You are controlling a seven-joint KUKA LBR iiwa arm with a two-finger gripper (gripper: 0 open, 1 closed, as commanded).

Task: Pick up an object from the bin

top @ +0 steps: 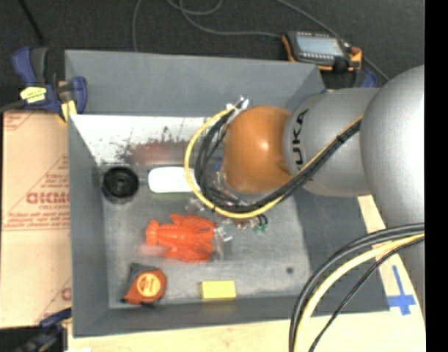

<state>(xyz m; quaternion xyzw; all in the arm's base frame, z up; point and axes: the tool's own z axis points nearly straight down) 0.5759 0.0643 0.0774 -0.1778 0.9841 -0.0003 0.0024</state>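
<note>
An orange toy lobster (178,239) lies in the middle of the bin floor, its claws pointing right. My gripper (224,235) comes down at the lobster's right end and is mostly covered by the arm's wrist. I cannot see whether it touches the toy. A white oval thing (167,180) lies just up and left of the gripper, against the back wall.
A black round cap (119,183) sits at the left near the back wall. An orange and black tape measure (145,286) and a flat yellow block (218,290) lie along the front wall. The arm with its cables covers the bin's right half.
</note>
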